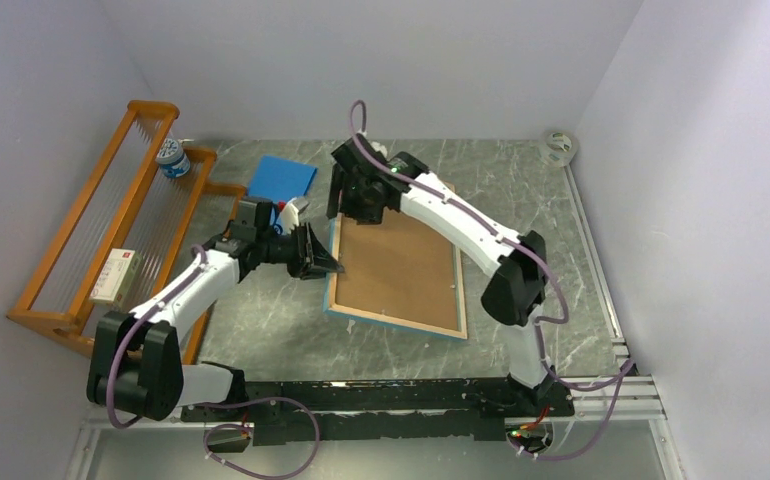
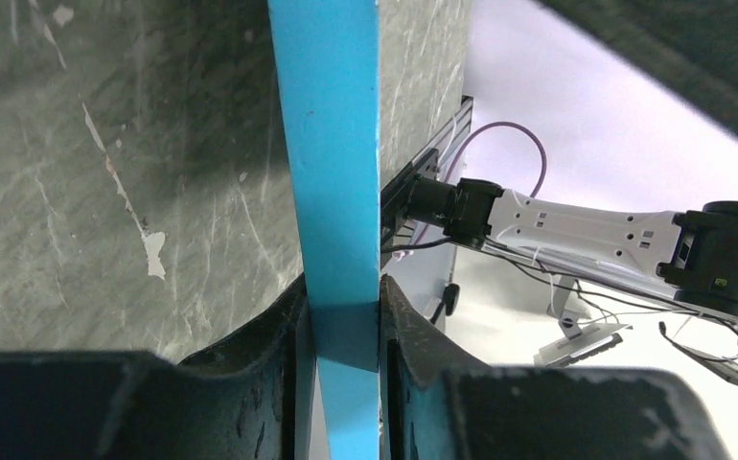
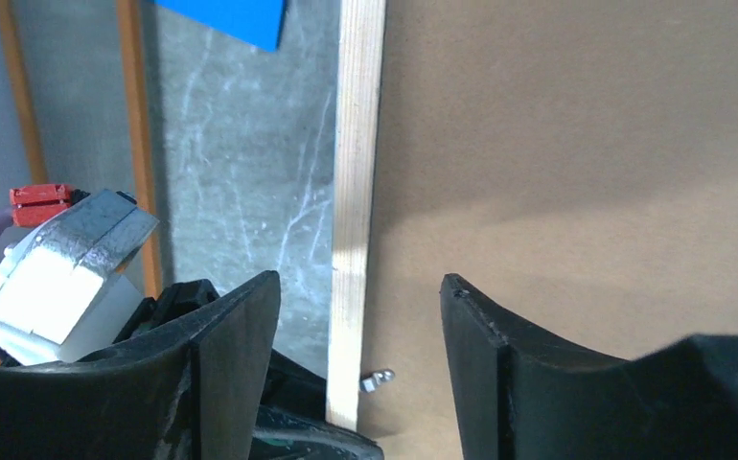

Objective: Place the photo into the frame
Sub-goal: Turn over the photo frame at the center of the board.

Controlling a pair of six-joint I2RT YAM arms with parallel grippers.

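Here the left tool (image 2: 344,316) pinches the frame (image 2: 332,144) by its edge; right tool (image 3: 360,316) gapes above it.

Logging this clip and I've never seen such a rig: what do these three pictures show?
Two robot arms, left and right, are bolted at a table's near edge. The wide picture looks down from above and behind them; the other two come from cameras on their wrists. Held above the table is a picture frame, back up, brown backing board showing, near a blue pad and an orange wooden rack. The left jaws grip the frame's blue edge; the right jaws stand open over its far corner, holding nothing.
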